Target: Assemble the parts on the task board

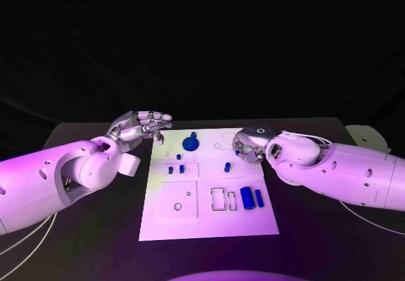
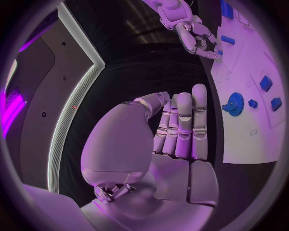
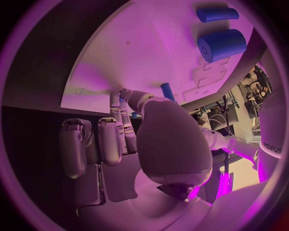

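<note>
The white task board (image 1: pixel 206 219) lies in the middle of the table. A blue gear (image 1: pixel 191 142) (image 2: pixel 235 103) stands near its far edge. My left hand (image 1: pixel 139 126) (image 2: pixel 180 130) hovers off the board's far left corner with straight fingers, holding nothing. My right hand (image 1: pixel 249 146) (image 3: pixel 120 139) (image 2: pixel 202 38) bends its fingertips down onto the board's right side, close to a small blue peg (image 1: pixel 227 167) (image 3: pixel 167 91). They pinch another small blue peg. A thick blue cylinder (image 1: pixel 247 198) (image 3: pixel 223 43) and a thin one (image 1: pixel 259 198) (image 3: pixel 216 13) lie toward the near right.
Two small blue pieces (image 1: pixel 175 170) sit at the board's left, above a square recess (image 1: pixel 179 199). Outlined slots (image 1: pixel 218 198) lie beside the cylinders. Black table (image 1: pixel 321 240) surrounds the board, and a white disc (image 1: pixel 364 136) lies at the far right.
</note>
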Available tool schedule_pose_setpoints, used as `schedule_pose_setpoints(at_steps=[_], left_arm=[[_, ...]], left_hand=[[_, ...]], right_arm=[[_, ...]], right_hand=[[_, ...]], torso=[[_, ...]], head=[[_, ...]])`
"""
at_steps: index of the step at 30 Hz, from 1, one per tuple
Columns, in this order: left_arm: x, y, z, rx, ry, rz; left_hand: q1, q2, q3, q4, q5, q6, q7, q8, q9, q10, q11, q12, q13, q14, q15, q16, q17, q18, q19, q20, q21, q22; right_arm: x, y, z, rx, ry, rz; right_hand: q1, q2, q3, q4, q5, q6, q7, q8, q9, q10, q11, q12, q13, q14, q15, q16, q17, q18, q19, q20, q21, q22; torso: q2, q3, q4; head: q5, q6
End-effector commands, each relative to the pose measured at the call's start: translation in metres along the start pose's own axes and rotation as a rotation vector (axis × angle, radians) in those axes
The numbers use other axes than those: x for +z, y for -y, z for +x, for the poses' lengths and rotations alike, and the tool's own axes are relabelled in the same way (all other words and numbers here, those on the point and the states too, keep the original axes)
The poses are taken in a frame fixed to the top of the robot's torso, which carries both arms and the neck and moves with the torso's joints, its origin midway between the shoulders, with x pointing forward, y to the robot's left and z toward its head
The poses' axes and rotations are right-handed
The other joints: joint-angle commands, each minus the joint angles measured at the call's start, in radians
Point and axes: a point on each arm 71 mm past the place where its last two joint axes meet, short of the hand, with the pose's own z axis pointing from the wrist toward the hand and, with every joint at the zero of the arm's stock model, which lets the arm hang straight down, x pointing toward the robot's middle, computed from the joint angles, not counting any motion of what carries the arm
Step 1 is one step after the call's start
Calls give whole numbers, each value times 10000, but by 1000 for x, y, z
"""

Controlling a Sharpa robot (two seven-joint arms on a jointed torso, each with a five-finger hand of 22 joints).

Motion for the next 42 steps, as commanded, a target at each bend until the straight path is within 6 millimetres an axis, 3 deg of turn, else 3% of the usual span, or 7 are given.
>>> schedule_pose_setpoints(at_steps=[1,12,16,27,42], left_arm=[[0,1,2,-35,-149,14],[1,0,2,-17,-173,-29],[1,0,1,-8,-150,-33],[3,-1,1,-3,-136,-57],[3,-2,-1,-5,-143,-98]], left_hand=[[20,71,0,-67,47,-112,6,41,7,-111,29,50,16,-109,0,42,-20,65,51,5,-58,-15],[39,76,13,-93,58,-131,14,43,7,-145,35,74,22,-130,4,42,-28,66,46,7,-62,-17],[37,74,14,-99,60,-143,20,43,7,-163,42,85,25,-143,8,40,-34,65,41,9,-65,-17],[-34,70,4,-85,63,-216,53,37,2,-268,75,137,35,-189,37,46,-55,60,17,32,-88,-27],[-50,64,2,-86,63,-245,61,33,0,-305,84,155,38,-203,46,49,-62,60,9,40,-97,-31]], right_arm=[[-3,0,9,-156,-278,85],[-6,-3,3,-34,308,-78],[-7,-3,2,-16,421,-101],[-11,-3,-5,47,765,-141],[-27,-12,-25,319,1194,-440]], right_hand=[[-31,83,9,-73,-49,37,-2,46,12,68,-20,25,4,484,-83,-2,-45,-127,595,-80,47,2081],[-20,71,11,-118,-51,30,-4,49,18,75,-28,10,-4,479,-92,-11,-60,-147,634,-84,134,2128],[-16,65,12,-137,-46,26,-2,49,20,77,-28,3,-7,475,-94,-19,-74,-180,697,-87,277,2203],[-21,63,17,-163,-21,16,5,48,23,84,-24,-10,-14,474,-98,-16,-70,-192,720,-89,328,2231],[-56,51,4,-165,-8,17,9,52,27,96,-19,-19,-19,475,-98,-10,-63,-194,723,-89,336,2236]], torso=[[-10,4,-3],[-9,8,-11],[-13,11,9],[-11,0,-13],[-16,-3,-37]], head=[[-11,-9],[-21,3],[-21,31],[-32,107],[-27,79]])
